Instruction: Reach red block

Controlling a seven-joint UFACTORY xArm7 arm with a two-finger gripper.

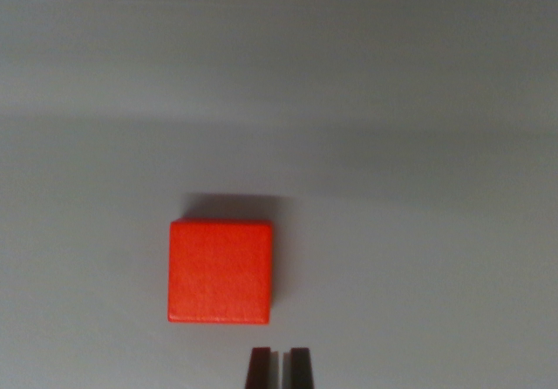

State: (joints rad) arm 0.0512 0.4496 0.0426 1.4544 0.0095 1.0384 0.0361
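Red block (pixel 220 272) just above hand (pixel 281 363)

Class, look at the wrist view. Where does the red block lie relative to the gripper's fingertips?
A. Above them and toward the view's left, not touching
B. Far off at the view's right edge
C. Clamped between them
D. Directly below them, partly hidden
A: the red block sits above and to the wrist view's left of the gripper, with a strip of bare grey surface between them.

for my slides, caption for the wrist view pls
Red block on a grey table, pincer tips just below it.
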